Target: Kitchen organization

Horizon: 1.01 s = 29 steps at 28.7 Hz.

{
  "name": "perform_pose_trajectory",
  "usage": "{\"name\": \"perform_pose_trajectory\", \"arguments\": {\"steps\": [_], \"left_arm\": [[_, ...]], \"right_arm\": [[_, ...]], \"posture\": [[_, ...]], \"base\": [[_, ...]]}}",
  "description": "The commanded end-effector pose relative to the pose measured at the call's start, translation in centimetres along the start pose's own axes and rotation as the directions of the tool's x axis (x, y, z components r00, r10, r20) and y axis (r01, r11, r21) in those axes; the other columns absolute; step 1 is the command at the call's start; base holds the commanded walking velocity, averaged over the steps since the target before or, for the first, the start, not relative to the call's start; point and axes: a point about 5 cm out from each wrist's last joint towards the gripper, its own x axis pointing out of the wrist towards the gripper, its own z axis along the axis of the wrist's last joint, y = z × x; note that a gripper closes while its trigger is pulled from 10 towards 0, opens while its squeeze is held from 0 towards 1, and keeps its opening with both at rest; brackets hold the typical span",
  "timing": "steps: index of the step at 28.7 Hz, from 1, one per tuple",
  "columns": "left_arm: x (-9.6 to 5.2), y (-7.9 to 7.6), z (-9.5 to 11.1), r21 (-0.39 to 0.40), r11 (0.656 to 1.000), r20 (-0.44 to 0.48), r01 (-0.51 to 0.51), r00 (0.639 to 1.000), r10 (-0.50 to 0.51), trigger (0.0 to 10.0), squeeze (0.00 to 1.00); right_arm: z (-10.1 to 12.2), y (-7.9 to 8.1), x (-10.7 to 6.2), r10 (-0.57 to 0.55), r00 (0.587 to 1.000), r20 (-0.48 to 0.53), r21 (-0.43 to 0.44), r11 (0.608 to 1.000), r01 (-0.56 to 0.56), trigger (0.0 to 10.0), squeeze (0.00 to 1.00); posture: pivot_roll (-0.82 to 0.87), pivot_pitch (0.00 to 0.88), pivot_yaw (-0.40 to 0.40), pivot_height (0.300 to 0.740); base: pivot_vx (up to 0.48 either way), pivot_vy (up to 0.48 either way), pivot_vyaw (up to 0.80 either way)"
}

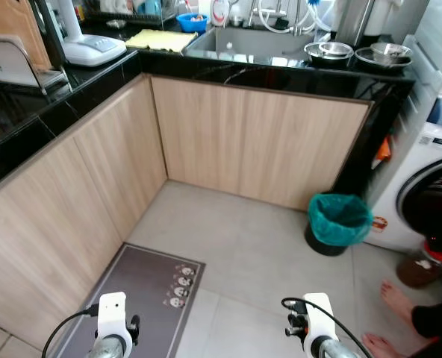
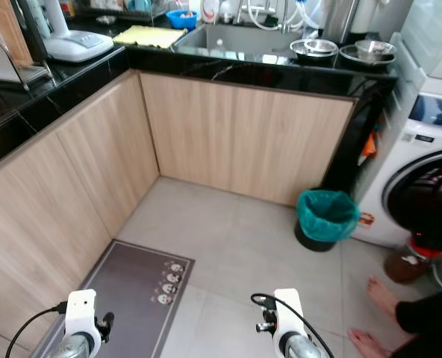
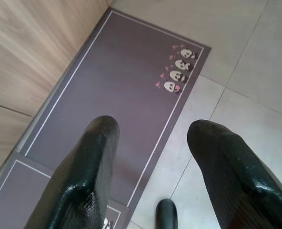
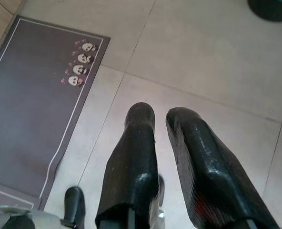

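- The robot stands far from the sink counter (image 1: pixel 281 71) at 12 o'clock; I think it should walk there slowly, past the green bin (image 1: pixel 339 222) at 2 o'clock.
- The left gripper (image 3: pixel 153 143) hangs wide open over the dark mat (image 3: pixel 112 86), holding nothing.
- The right gripper (image 4: pixel 161 125) is nearly closed, empty, above the floor tiles (image 4: pixel 212 62).

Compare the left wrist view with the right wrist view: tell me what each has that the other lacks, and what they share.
Left wrist view's own: the left claw, its black fingers wide apart. Right wrist view's own: the edge of the black bin with a green liner, and the right claw, its fingers close together. Shared: the light wood-grain cabinet front, the dark grey floor mat with panda faces and the pale grey floor tiles.
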Motion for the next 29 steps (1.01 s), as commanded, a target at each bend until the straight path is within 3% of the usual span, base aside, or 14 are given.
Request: {"name": "perform_pose_trajectory", "arguments": {"steps": [1,29], "left_arm": [[-0.02,0.08,-0.21,0.016,1.0,-0.018,0.008,1.0,-0.007,10.0,0.0],[-0.09,-0.02,-0.38,0.012,1.0,-0.016,0.018,1.0,-0.017,10.0,0.0]], "right_arm": [[0.51,0.11,0.13,-0.003,1.0,0.018,0.009,1.0,0.003,10.0,0.0],[0.83,0.18,0.22,-0.009,1.0,0.027,0.018,1.0,0.008,10.0,0.0]], "posture": [[0.0,0.0,0.022,0.74],[-0.01,0.0,0.007,0.74]], "base": [[0.33,0.0,0.0],[0.336,0.0,0.0]]}}
